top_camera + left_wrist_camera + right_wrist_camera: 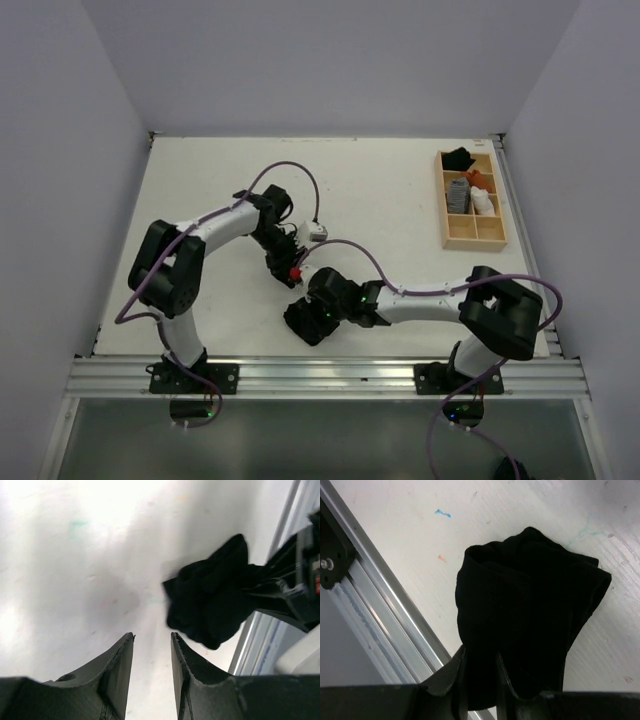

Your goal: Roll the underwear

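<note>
You're pinching the black underwear [530,600] in the right gripper [479,677] just beside the aluminium rail [375,615], the left gripper [152,665] hanging slightly spread and empty nearby; soft, light and floppy, it's likely wanting a hem-edge hold.

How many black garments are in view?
2. The underwear is gripped by the right gripper near the front rail; a second black garment lies at the wooden tray's far end. Others could be hidden.

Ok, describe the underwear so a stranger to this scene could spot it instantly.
Start at the metal rail along the near edge. Just beyond its middle, the right tool pinches the underwear, a crumpled black bundle. The other cloths sit in the wooden tray.
</note>
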Action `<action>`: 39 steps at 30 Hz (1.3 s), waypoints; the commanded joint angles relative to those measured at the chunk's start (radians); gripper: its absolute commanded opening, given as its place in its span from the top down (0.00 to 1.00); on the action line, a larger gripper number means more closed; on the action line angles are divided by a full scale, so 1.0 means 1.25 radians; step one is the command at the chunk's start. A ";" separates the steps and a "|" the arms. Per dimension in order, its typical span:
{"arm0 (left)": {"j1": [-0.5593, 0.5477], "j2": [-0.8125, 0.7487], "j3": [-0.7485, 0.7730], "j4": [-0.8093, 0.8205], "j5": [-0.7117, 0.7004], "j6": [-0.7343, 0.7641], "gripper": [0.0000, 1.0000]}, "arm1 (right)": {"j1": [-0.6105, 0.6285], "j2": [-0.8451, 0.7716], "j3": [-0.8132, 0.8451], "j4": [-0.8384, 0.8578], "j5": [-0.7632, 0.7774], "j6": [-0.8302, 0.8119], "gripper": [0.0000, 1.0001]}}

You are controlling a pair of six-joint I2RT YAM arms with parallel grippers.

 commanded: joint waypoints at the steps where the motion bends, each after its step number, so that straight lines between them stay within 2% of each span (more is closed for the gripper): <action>1: 0.040 -0.057 -0.012 0.064 -0.098 -0.092 0.61 | -0.010 0.062 -0.079 -0.136 0.013 0.033 1.00; 5: 0.093 -0.131 -0.026 0.170 -0.206 -0.188 0.59 | -0.027 0.052 -0.096 -0.112 -0.001 0.031 1.00; 8: 0.099 -0.206 -0.011 0.256 -0.299 -0.228 0.59 | -0.062 0.038 -0.110 -0.084 -0.030 0.023 1.00; 11: 0.103 -0.296 -0.002 0.360 -0.385 -0.257 0.64 | -0.111 0.036 -0.121 -0.042 -0.088 0.007 1.00; 13: 0.104 -0.369 -0.021 0.440 -0.394 -0.267 0.65 | -0.148 0.042 -0.126 -0.015 -0.118 0.001 1.00; 15: 0.104 -0.427 -0.036 0.548 -0.405 -0.316 0.68 | -0.174 0.040 -0.143 0.031 -0.171 0.006 1.00; 16: 0.105 -0.441 -0.042 0.585 -0.416 -0.348 0.66 | -0.178 0.038 -0.149 0.044 -0.188 0.007 1.00; 17: 0.105 -0.456 -0.042 0.634 -0.436 -0.429 0.67 | -0.182 0.038 -0.164 0.062 -0.201 0.010 1.00; 18: 0.105 -0.456 -0.035 0.641 -0.449 -0.465 0.72 | -0.186 0.042 -0.169 0.090 -0.228 0.012 1.00; 21: 0.106 -0.440 0.009 0.642 -0.320 -0.449 0.71 | -0.196 0.059 -0.185 0.141 -0.275 0.022 1.00; 22: 0.106 -0.440 0.009 0.655 -0.252 -0.455 0.68 | -0.201 0.068 -0.189 0.157 -0.288 0.033 1.00; 23: 0.108 -0.432 0.009 0.657 -0.219 -0.442 0.65 | -0.207 0.076 -0.199 0.174 -0.312 0.039 1.00; 24: 0.108 -0.427 0.013 0.648 -0.175 -0.442 0.54 | -0.219 0.085 -0.203 0.205 -0.328 0.045 1.00; 28: 0.108 -0.390 0.043 0.539 -0.091 -0.385 0.53 | -0.244 0.139 -0.199 0.234 -0.415 0.048 1.00; 31: 0.104 -0.388 0.019 0.418 -0.015 -0.280 0.50 | -0.267 0.185 -0.194 0.276 -0.481 0.056 1.00; 32: 0.103 -0.394 0.004 0.358 -0.005 -0.204 0.50 | -0.271 0.204 -0.191 0.283 -0.518 0.059 1.00; 35: 0.062 -0.395 -0.052 0.264 -0.070 -0.096 0.50 | -0.287 0.241 -0.181 0.293 -0.560 0.061 1.00; 39: 0.008 -0.375 -0.086 0.197 -0.107 -0.060 0.50 | -0.298 0.276 -0.170 0.287 -0.601 0.058 1.00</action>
